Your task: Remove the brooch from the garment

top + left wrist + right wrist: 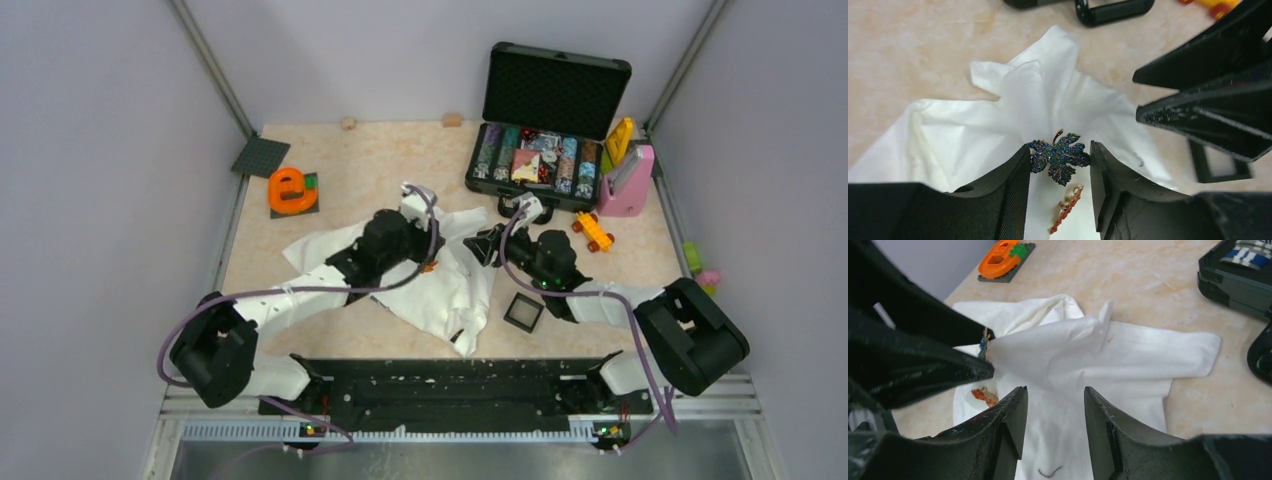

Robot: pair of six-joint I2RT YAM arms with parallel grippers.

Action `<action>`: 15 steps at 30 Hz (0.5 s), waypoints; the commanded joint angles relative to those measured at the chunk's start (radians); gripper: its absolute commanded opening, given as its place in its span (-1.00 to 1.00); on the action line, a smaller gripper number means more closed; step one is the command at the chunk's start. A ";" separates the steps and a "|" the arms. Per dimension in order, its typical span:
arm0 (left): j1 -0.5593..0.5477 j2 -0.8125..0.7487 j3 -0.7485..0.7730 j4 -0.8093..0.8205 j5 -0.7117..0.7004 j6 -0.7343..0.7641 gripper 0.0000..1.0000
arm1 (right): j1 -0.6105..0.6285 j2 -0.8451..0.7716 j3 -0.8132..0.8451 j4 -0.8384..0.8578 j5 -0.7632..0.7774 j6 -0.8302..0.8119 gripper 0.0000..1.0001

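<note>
The white garment (440,295) lies crumpled mid-table; a small dark print shows. A blue-green leaf brooch (1059,157) is pinned to it. My left gripper (1060,155) is shut on this brooch, with both fingers touching its sides. In the right wrist view the cloth (1128,350) is drawn up into a peak at the left gripper's tips (989,341). My right gripper (1054,400) is open just above the cloth, close to the right of the left gripper. It also shows in the left wrist view (1140,95). A second, orange-red brooch (1067,210) lies on the cloth just below the blue one.
An open black case of poker chips (545,150) stands at the back right, beside a pink object (627,185) and a yellow toy car (593,230). A small black square box (523,312) lies right of the garment. An orange toy (290,190) sits at the back left.
</note>
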 commanded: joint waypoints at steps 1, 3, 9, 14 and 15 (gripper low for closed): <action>-0.165 0.023 0.031 -0.017 -0.551 0.375 -0.51 | 0.008 -0.020 0.022 -0.024 0.081 -0.005 -0.07; -0.213 0.042 0.028 0.029 -0.663 0.492 -0.53 | 0.008 -0.032 0.013 -0.028 0.099 -0.003 -0.07; -0.328 0.110 0.042 0.150 -0.958 0.793 -0.53 | 0.007 -0.053 0.021 -0.089 0.168 0.010 -0.08; -0.395 0.186 -0.136 0.631 -0.936 1.273 -0.76 | -0.004 -0.071 0.094 -0.202 0.091 0.031 -0.08; -0.401 0.203 -0.168 0.813 -0.917 1.327 -0.77 | -0.010 -0.080 0.113 -0.234 0.064 0.032 -0.07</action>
